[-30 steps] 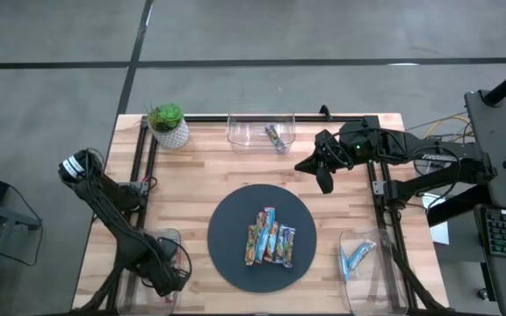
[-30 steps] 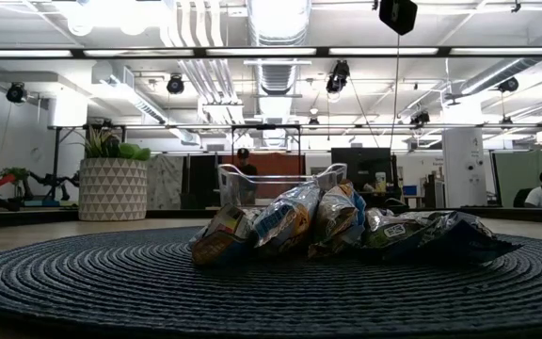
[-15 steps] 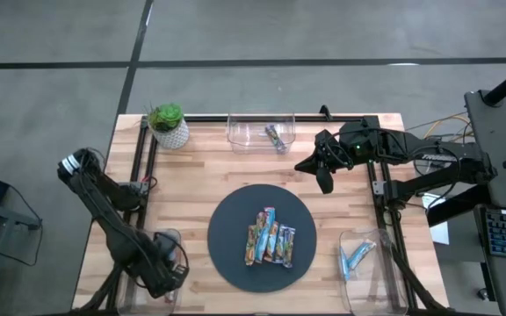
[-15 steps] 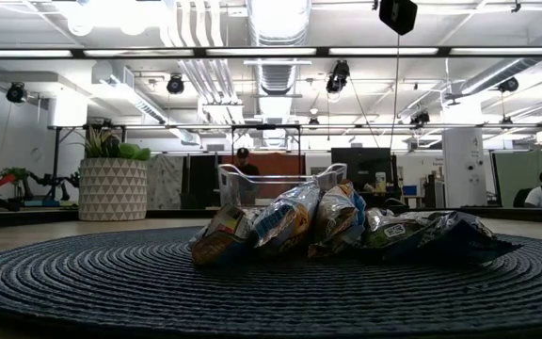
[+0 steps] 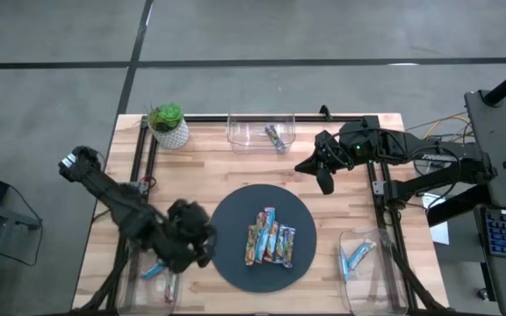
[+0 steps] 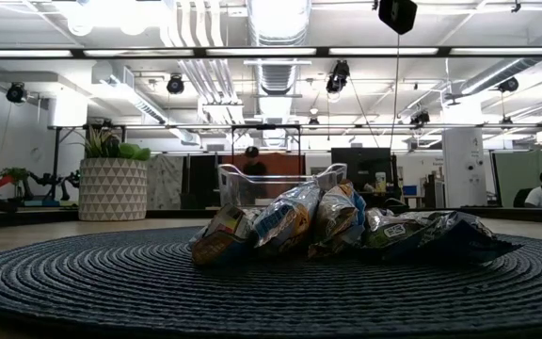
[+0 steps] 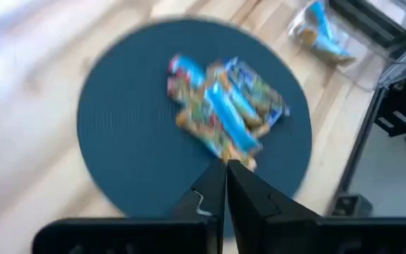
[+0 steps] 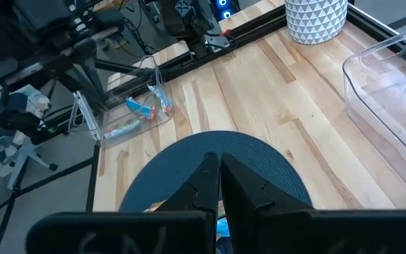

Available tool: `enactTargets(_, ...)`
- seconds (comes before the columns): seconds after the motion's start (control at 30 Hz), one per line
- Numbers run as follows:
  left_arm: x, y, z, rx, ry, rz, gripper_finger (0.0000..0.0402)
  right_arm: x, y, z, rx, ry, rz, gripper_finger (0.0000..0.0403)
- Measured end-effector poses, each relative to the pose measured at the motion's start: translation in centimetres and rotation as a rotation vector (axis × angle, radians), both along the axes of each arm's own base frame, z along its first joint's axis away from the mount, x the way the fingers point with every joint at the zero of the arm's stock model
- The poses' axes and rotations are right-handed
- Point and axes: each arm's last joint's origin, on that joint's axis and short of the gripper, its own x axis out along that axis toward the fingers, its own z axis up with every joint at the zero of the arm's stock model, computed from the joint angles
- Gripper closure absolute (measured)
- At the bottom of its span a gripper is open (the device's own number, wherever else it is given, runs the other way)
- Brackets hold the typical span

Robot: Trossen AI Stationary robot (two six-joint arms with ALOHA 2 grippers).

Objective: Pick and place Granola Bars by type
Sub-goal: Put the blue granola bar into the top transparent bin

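The granola bars (image 5: pixel 271 238), a side-by-side cluster at the centre of the dark round mat (image 5: pixel 228 219), look light, crinkly and slippery, best pinched across a narrow middle, while the left tool (image 5: pixel 202 248), pressed together and empty, hangs at the mat's nine o'clock edge and the right tool (image 5: pixel 326 182), also pressed together, waits at one o'clock.

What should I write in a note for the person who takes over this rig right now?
Left gripper: jaws shut, empty, at the left edge of the round mat.
Right gripper: jaws shut, empty, waiting above the table's far right part.
Done: three bars lie in the near-left bin, two blue bars in the near-right bin, one bar in the far bin.
Left: about five bars lie side by side on the mat, not yet sorted.
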Motion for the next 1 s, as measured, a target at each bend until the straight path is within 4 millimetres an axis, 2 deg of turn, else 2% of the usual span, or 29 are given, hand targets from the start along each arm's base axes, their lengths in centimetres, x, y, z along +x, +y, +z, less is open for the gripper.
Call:
enactTargets(0.17, 2.3, 2.3, 0.6, 0.093, -0.026, -0.074, 0.0401, 0.0, 0.0, 0.0, 0.001, 0.000, 0.000, 0.0394)
enactTargets(0.37, 4.1, 4.7, 1.0, 0.216, -0.028, -0.167, 0.0401, 0.0, 0.1, 0.0, 0.014, 0.000, 0.029, 0.0394)
enactTargets(0.53, 4.8, 6.4, 1.0, 0.285, 0.001, -0.178, 0.0401, 0.0, 1.0, 0.0, 0.015, -0.012, 0.189, 0.0394)
enactTargets(1.0, 5.2, 8.4, 0.3, 0.379, 0.061, -0.209, 0.0401, 0.1, 4.4, 0.0, 0.031, -0.014, 0.323, 0.0394)
